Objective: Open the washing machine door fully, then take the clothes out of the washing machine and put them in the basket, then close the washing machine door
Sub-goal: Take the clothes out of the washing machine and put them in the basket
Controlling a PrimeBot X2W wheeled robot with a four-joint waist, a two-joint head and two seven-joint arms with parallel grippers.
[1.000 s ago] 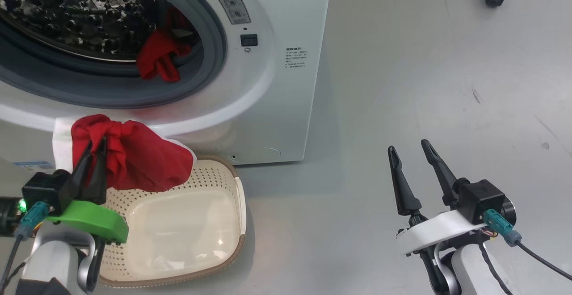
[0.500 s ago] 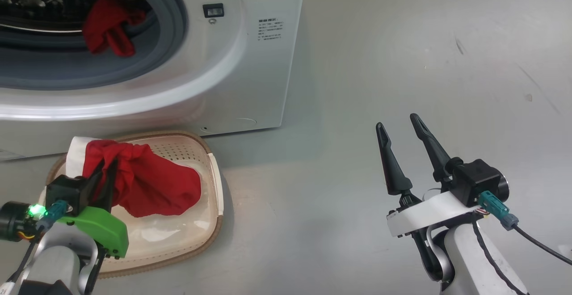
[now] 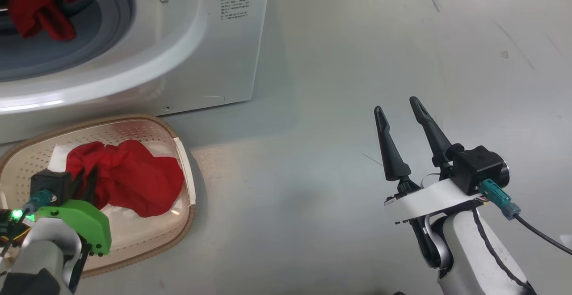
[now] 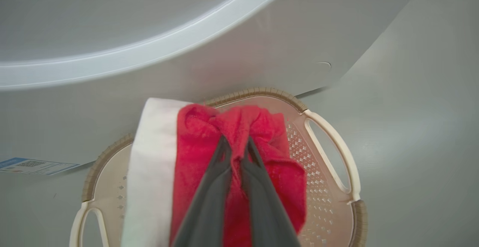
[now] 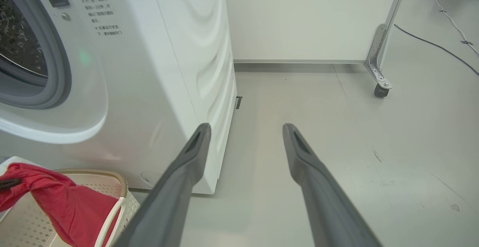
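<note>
Nearest to us, our left end effector [image 4: 236, 144] is pinched almost shut on a fold of the clothes [image 3: 134, 183]. This red garment with a white part hangs at about the height of the basket's rim, its lower part reaching down inside. The basket stands on the floor [image 3: 313, 174], just in front of the washing machine [image 3: 201, 62]. To the right, our right end effector [image 3: 395, 106] hovers over bare floor, fingers spread wide and holding nothing. Farther off, in the machine's opening, more red fabric [image 3: 35, 9] lies against the grey rubber ring [image 3: 89, 49]. We judge this garment as good as delivered, needing only release. The fabric in the machine has yet to come out, and closing the door comes last.
</note>
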